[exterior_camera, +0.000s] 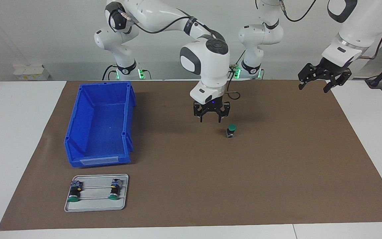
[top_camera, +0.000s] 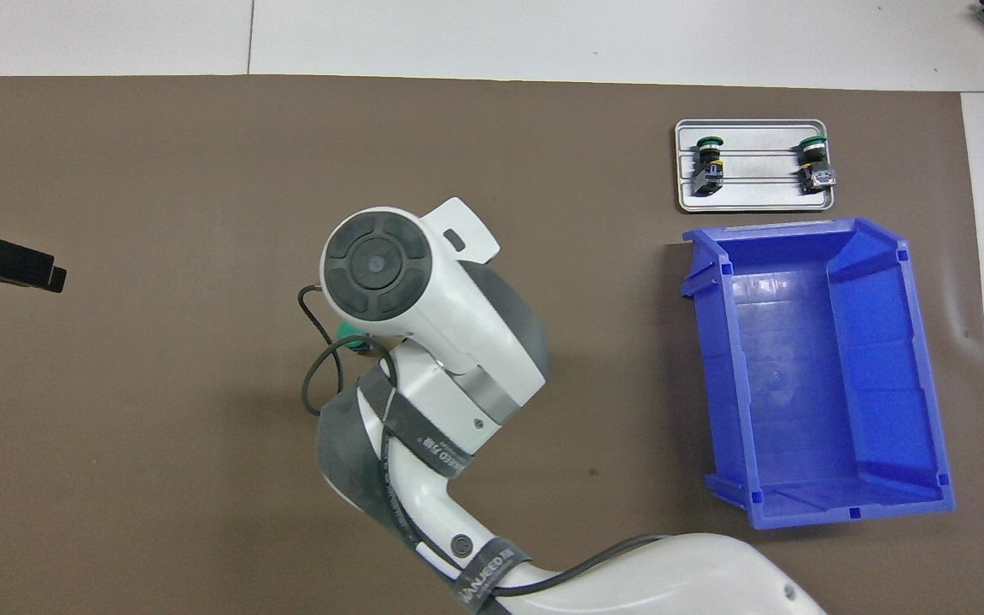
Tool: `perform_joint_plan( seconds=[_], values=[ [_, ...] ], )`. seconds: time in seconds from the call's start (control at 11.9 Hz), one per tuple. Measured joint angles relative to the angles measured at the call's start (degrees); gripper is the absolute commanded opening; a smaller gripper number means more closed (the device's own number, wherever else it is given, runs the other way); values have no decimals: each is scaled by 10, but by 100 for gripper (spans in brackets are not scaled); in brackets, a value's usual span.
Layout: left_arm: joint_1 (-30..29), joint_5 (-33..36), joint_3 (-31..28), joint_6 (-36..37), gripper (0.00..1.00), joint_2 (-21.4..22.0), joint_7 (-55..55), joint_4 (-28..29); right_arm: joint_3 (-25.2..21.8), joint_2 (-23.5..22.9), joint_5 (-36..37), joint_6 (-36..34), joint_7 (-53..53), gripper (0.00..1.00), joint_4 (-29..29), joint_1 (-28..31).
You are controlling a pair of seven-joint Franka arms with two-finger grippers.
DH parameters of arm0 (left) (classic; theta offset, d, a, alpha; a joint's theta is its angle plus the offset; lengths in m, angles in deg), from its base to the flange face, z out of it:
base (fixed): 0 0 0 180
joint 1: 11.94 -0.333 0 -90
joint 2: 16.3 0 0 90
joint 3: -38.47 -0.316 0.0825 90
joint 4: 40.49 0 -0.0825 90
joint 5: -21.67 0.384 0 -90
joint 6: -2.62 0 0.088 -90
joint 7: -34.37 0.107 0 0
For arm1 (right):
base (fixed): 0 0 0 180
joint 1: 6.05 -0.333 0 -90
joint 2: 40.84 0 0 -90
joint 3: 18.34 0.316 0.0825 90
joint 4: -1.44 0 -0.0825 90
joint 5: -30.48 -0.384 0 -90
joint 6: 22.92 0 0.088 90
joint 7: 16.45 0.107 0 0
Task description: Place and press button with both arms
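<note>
Button (exterior_camera: pixel 231 130) — round green cap, upright — beside open right gripper (exterior_camera: pixel 210 119).

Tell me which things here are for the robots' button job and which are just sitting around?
For the job:
- the button, standing on the brown mat, green cap up
- the right tool, open, in the air beside the button
- the left tool, open, waiting over the mat's edge

Just sitting around:
- the blue bin
- the grey tray with two spare switches
</note>
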Motion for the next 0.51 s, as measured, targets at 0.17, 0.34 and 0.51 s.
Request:
perform_joint_plan(
  seconds=[0.17, 0.34, 0.51],
  values=[
    [0, 1, 0, 0, 100, 3, -2, 7, -4, -70, 29, 18, 37, 80, 65, -34],
    [0, 4, -1, 0, 100, 3, -4, 8, -6, -101, 32, 22, 41, 79, 97, -45],
    [0, 5, -2, 0, 100, 4, -6, 8, -6, -103, 32, 22, 41, 79, 103, -47]
  ],
)
